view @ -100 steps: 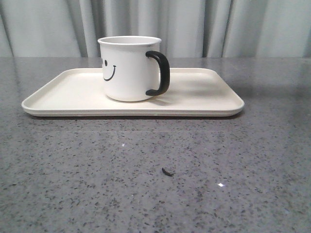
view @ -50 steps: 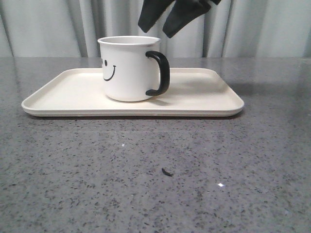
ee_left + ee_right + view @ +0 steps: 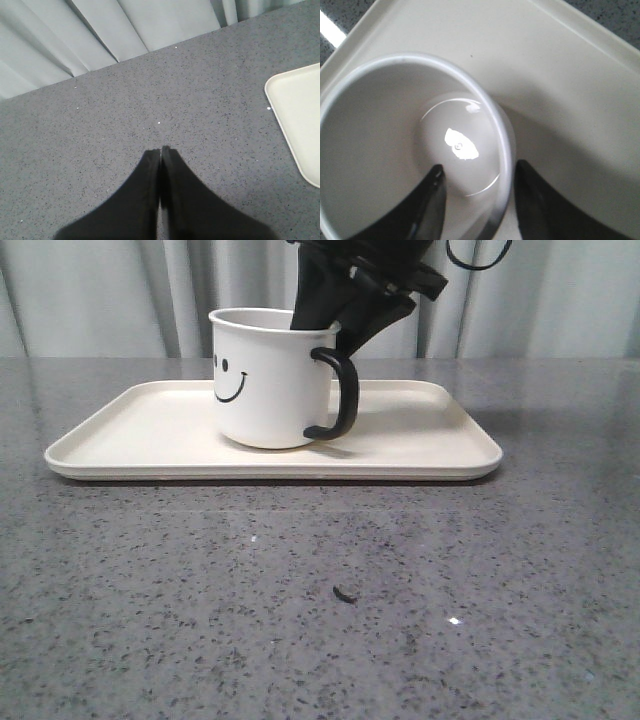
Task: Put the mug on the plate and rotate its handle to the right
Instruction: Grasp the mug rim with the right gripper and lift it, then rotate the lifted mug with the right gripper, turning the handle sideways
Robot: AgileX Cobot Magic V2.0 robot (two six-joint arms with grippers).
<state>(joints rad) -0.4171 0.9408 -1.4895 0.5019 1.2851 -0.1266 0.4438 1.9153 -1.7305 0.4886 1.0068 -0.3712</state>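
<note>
The white mug (image 3: pixel 265 380) with a black smiley face stands upright on the cream plate (image 3: pixel 420 440), about at the plate's middle. Its black handle (image 3: pixel 343 390) points right. My right gripper (image 3: pixel 330 325) has come down from above and is open, straddling the mug's wall by the handle. In the right wrist view one finger is inside the mug (image 3: pixel 395 125) and the other outside over the plate (image 3: pixel 560 75), with the gripper (image 3: pixel 479 169) showing a gap only on the inner side of the rim. My left gripper (image 3: pixel 161 150) is shut and empty over bare table, away from the plate's corner (image 3: pixel 300 115).
The plate lies on a grey speckled table (image 3: pixel 150 590) with a pale curtain (image 3: pixel 100 300) behind. A small dark speck (image 3: pixel 345 593) lies on the table in front of the plate.
My right gripper came down from above and now straddles the mug's rim. The mug has shifted slightly to the right and its smiley face has turned a little toward the front.
</note>
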